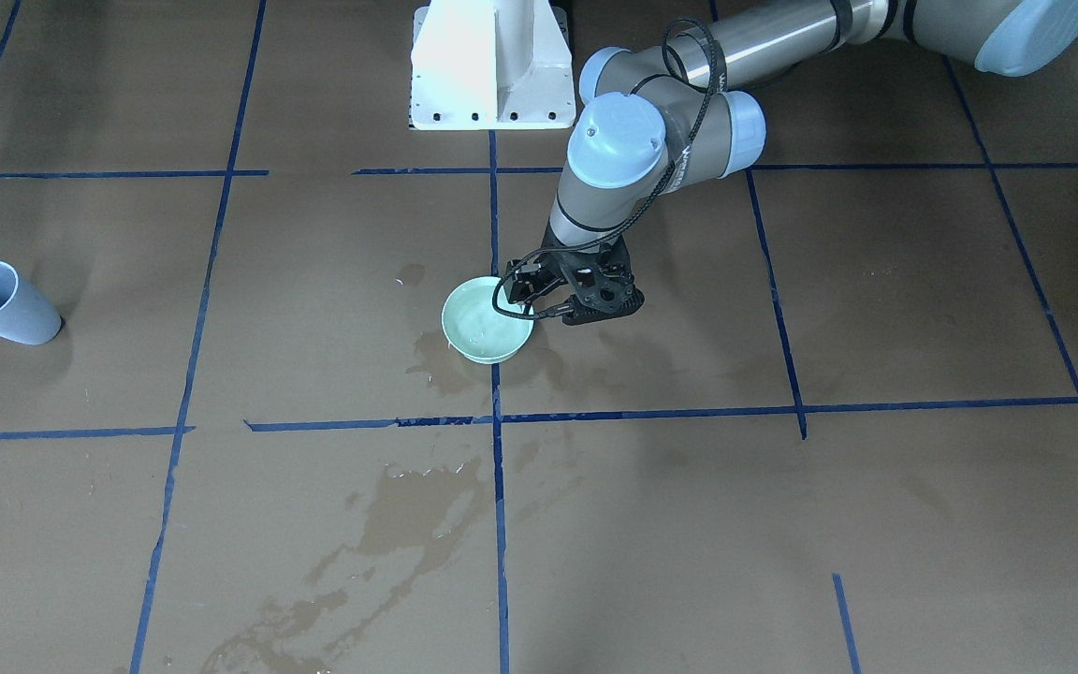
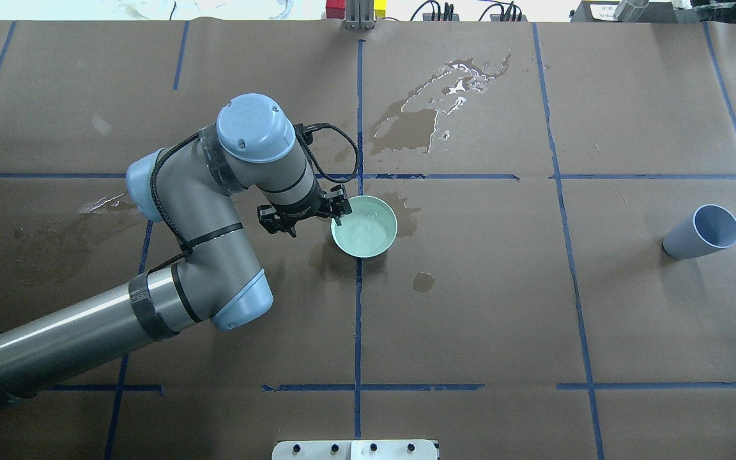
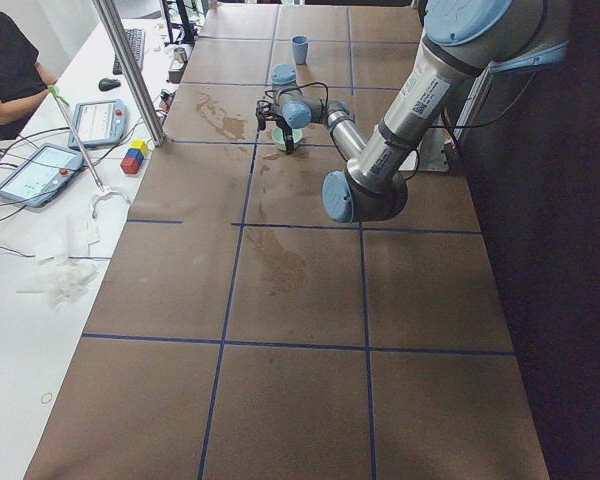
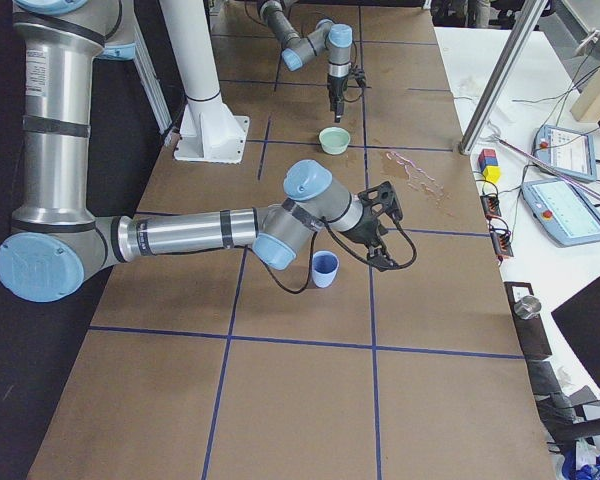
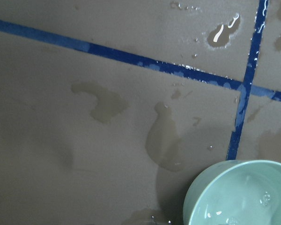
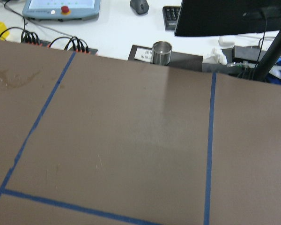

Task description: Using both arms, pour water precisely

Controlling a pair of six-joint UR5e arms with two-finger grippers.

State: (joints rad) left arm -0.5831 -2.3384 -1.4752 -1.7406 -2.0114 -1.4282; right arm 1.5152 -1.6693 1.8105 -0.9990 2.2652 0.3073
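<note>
A pale green bowl (image 1: 488,328) (image 2: 365,229) stands near the table's middle. Water (image 5: 243,201) glints in it, with small bubbles. My left gripper (image 1: 522,298) (image 2: 337,216) is low at the bowl's rim on my left side. Its fingers are mostly open, but I cannot tell whether they are moving. A light blue cup (image 2: 703,231) (image 1: 1,304) stands far to my right. My right arm shows only in the exterior right view. There my right gripper (image 4: 385,235) hovers just beyond the cup (image 4: 325,268), and it is fully open.
Dark wet stains (image 2: 432,108) (image 1: 408,524) lie beyond the bowl and around it. The white pedestal (image 1: 492,65) stands at my base. Blue tape lines grid the brown table. A metal cylinder (image 6: 162,51), tablets and cables sit on the operators' desk.
</note>
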